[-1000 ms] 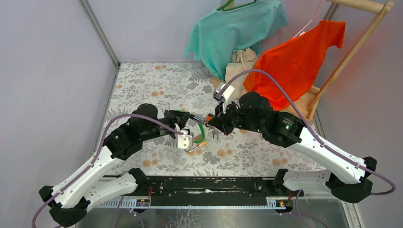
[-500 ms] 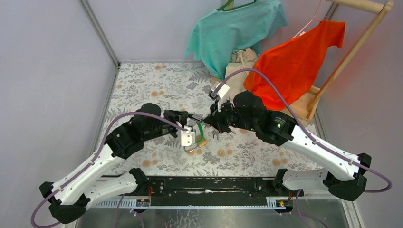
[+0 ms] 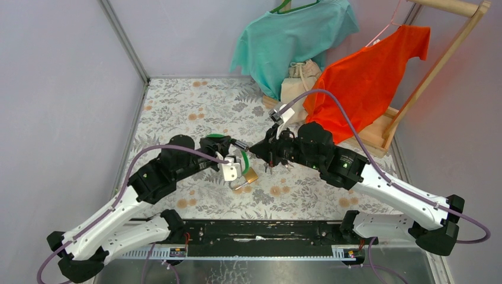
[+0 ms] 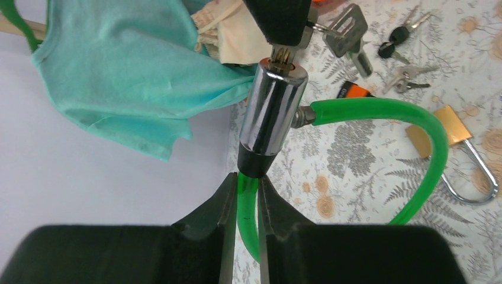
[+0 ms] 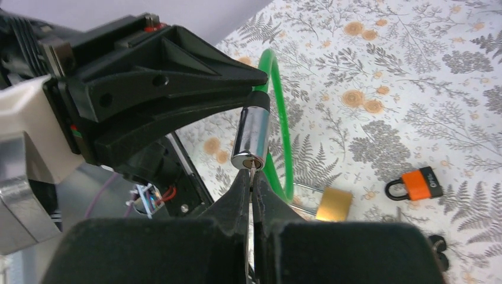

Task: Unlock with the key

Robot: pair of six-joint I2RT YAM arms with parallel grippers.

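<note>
My left gripper is shut on the green cable of a cable lock, just below its chrome cylinder, and holds it above the table. My right gripper is shut on a thin silver key whose tip is in the keyhole at the cylinder's end. In the top view the two grippers meet at the lock over the floral table middle. The key's bow is hidden between my right fingers.
A brass padlock lies under the lock. A small orange padlock and loose key bunches lie nearby. Teal and orange shirts hang on a wooden rack at the back right.
Both arms have shifted slightly and the right wrist has turned; the grippers stay joined at the lock cylinder. The brass padlock shows more now.
</note>
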